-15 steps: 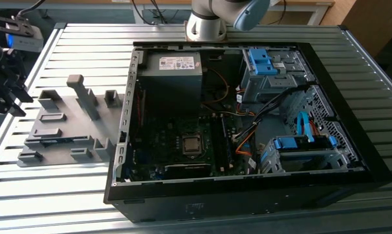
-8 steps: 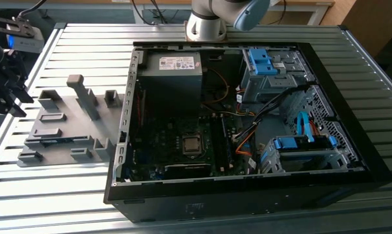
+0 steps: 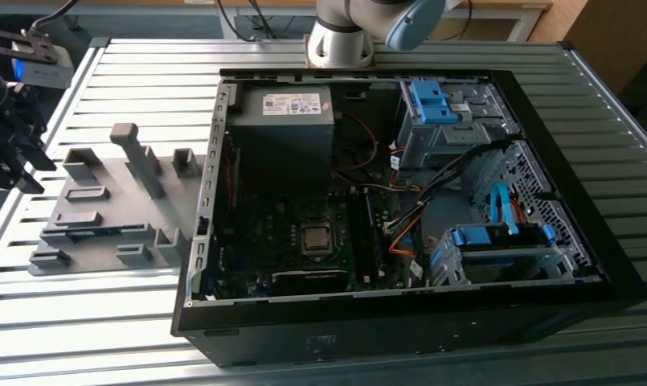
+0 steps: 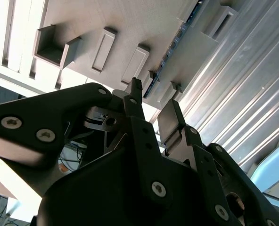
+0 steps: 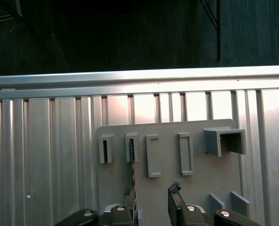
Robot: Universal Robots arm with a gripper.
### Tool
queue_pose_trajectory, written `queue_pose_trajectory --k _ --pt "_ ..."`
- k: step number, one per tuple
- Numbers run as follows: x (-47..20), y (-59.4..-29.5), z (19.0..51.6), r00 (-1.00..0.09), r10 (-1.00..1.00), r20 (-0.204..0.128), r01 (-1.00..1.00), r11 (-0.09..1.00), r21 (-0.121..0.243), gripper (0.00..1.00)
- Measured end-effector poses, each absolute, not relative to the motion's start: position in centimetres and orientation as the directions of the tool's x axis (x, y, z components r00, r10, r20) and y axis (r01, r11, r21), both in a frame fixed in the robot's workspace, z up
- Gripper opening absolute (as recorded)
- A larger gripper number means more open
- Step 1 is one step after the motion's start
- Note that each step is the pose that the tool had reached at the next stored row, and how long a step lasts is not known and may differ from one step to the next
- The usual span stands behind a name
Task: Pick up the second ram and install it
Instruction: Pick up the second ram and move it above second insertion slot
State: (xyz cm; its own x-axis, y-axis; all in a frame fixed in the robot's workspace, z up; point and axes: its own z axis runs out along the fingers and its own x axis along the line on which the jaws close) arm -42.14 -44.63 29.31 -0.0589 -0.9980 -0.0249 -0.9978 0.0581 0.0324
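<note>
Hovering off the holder plate's (image 5: 198, 186) edge, fingers (image 5: 175, 200) apart, second ram (image 4: 171, 49) near.

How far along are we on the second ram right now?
Nothing done yet: the second ram sits in the grey holder beside the case. In hand: nothing; the open gripper hovers near the holder. Pickup and installing both remain.

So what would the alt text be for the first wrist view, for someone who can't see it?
The tool, its two fingertips apart, points at a grey holder plate lying on a ribbed metal table. The second ram, a thin dark stick standing on edge in the plate, lines up near one fingertip.
</note>
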Motion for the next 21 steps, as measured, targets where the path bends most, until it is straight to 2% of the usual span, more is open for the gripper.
queue_pose_trajectory --k 21 --pt "-42.14 -44.85 28.81 -0.065 -0.998 -0.025 -0.997 0.064 0.033 0.41"
